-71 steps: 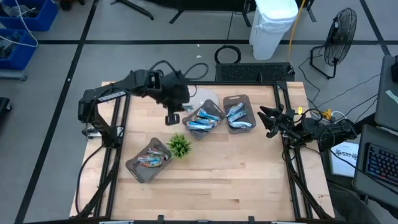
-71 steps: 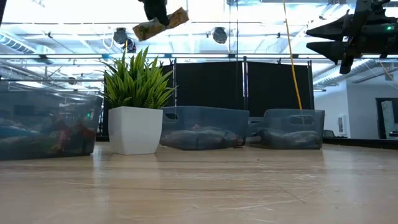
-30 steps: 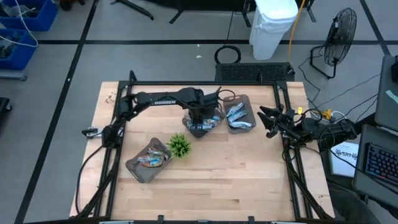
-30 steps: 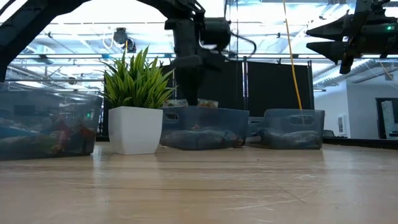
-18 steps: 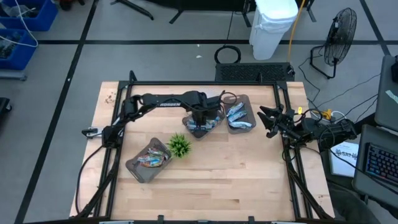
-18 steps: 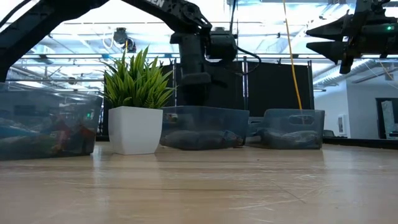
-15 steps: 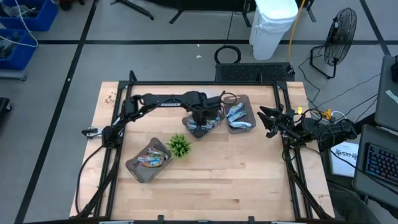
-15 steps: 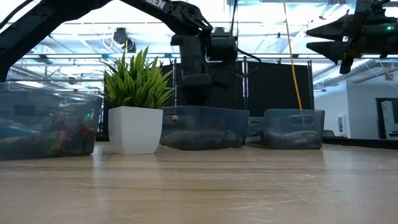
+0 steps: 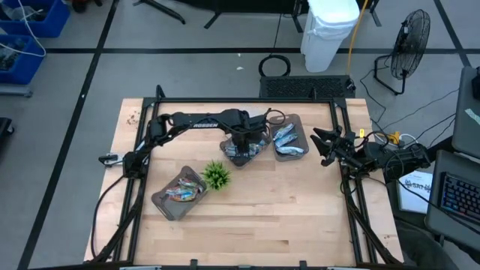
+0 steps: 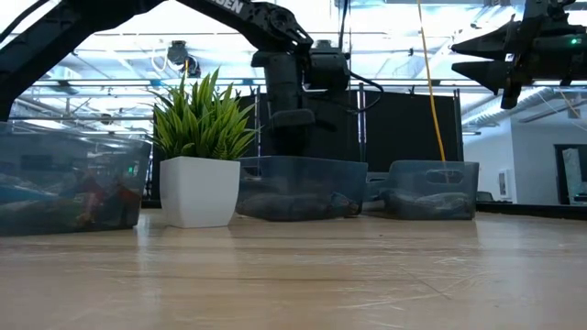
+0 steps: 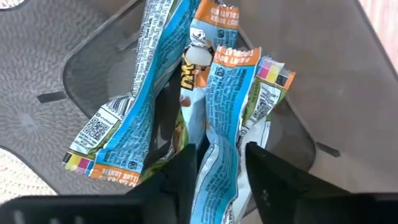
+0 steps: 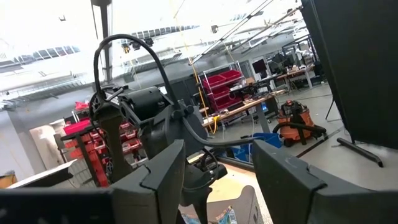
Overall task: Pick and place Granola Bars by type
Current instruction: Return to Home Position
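Three grey trays hold granola bars. My left gripper [image 9: 241, 142] points down into the middle tray [image 9: 256, 127], its fingers apart on either side of a blue and orange bar [image 11: 225, 118] that lies on other bars [image 11: 140, 112] in the tray [image 11: 93, 68]. In the low view the gripper [image 10: 292, 147] reaches below the tray's rim. My right gripper [image 9: 319, 146] waits open and raised at the table's right edge, nothing between its fingers [image 12: 168, 168]. My left gripper comes from above, pointing down, one finger [image 11: 184, 168] on each long side of the blue bar [image 11: 219, 155]. The bar lies on the other bars in the tray. Whether the fingers touch it, I cannot tell.
A green plant in a white pot [image 9: 217, 175] stands near the middle tray. The left tray [image 9: 166, 206] with mixed bars is nearer the front left; the right tray [image 9: 293, 118] sits beside the middle one. Bare wood [image 9: 285, 217] spreads across the near half.
My left gripper has sunk into the middle tray, taking the bar from well above the tray down below the rim, then has kept still. My right gripper has not moved.
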### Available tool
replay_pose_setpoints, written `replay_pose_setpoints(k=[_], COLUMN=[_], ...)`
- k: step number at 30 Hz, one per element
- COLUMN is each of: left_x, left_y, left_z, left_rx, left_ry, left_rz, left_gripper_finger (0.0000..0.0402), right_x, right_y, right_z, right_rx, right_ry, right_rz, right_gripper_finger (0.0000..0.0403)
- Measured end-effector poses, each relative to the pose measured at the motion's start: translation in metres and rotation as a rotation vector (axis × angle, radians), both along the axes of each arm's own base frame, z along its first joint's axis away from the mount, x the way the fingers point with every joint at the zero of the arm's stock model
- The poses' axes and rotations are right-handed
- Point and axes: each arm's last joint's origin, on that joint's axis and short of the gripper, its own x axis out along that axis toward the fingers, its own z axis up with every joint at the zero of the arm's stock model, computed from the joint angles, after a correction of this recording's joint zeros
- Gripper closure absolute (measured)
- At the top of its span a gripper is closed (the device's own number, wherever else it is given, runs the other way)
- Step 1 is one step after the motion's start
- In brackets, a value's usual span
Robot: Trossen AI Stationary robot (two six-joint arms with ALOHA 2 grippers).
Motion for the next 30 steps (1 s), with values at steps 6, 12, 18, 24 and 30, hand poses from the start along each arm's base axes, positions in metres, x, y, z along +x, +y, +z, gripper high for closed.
replay_pose_setpoints(k=[6,12,18,24,30], left_x=[-0.001,-0.006,-0.017,-0.037,-0.059], left_y=[0.0,0.0,-0.003,-0.011,-0.026], left_z=[0.003,0.021,0.056,0.107,0.152], left_rx=[-0.005,-0.042,-0.033,-0.005,0.03], left_ry=[-0.003,-0.049,-0.113,-0.246,-0.37], left_rz=[0.002,0.015,0.038,0.029,0.027], left_gripper_finger=[0.0201,0.0119,0.0037,0.0008,0.003], right_x=[0.0,0.0,0.0,0.0,0.0], right_y=[0.0,0.0,0.0,0.0,0.0], right_z=[0.0,0.0,0.0,0.0,0.0], right_rx=[0.0,0.0,0.0,0.0,0.0], right_ry=[0.0,0.0,-0.001,0.0,-0.001], right_rz=[0.0,0.0,0.0,0.0,0.0], right_gripper_finger=[0.0222,0.0222,0.0222,0.0222,0.0222])
